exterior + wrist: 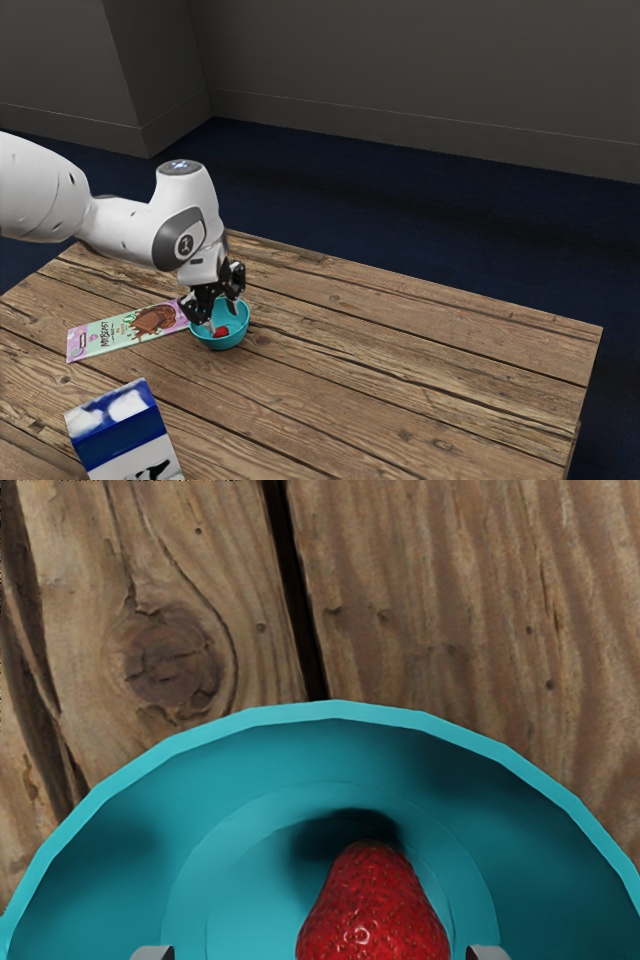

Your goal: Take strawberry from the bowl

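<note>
My gripper (222,316) is over the teal bowl (230,340) in the exterior view, pointing down with its fingertips inside the rim. The red strawberry (221,331) lies in the bowl, just below and between the fingers. In the wrist view the gripper (320,953) shows two fingertips at the lower edge, wide apart, one to each side of the strawberry (372,910). It rests on the floor of the bowl (335,712), and bare teal separates it from the fingertips. The gripper is open.
A chocolate bar wrapper (120,332) lies flat against or very near the bowl, toward the exterior view's left. A blue and white carton (120,430) stands nearer that camera. The wooden table (420,380) stretches toward the exterior view's right.
</note>
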Robot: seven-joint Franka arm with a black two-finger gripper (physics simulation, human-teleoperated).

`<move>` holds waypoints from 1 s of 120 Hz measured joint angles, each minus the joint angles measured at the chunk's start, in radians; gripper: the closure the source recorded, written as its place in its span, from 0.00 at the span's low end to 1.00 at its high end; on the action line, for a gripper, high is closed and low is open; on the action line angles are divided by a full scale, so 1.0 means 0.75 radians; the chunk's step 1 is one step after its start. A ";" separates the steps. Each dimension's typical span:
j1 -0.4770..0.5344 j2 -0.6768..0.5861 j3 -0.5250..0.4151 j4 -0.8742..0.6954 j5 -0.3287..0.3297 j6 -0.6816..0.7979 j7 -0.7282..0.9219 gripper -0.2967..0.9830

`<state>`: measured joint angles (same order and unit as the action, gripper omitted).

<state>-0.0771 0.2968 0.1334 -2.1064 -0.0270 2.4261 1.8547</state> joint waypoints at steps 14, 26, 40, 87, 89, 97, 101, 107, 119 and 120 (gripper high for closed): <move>-0.005 0.007 0.000 0.000 -0.005 0.015 0.027 0.50; -0.006 0.006 0.000 -0.010 -0.008 0.025 0.046 0.50; -0.006 -0.003 0.000 -0.041 -0.020 0.032 0.064 0.50; -0.004 0.015 0.000 -0.045 -0.020 0.061 0.103 0.51; -0.004 0.016 0.000 -0.045 -0.020 0.063 0.104 0.51; -0.004 0.017 0.000 -0.044 -0.020 0.072 0.108 0.54; -0.004 0.017 0.000 -0.043 -0.020 0.077 0.110 0.55; -0.004 0.018 0.000 -0.044 -0.021 0.082 0.113 0.56; -0.005 0.024 0.000 -0.044 -0.027 0.094 0.118 0.57; -0.005 0.025 0.000 -0.044 -0.028 0.094 0.118 0.57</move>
<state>-0.0809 0.3157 0.1334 -2.1396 -0.0477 2.4969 1.9432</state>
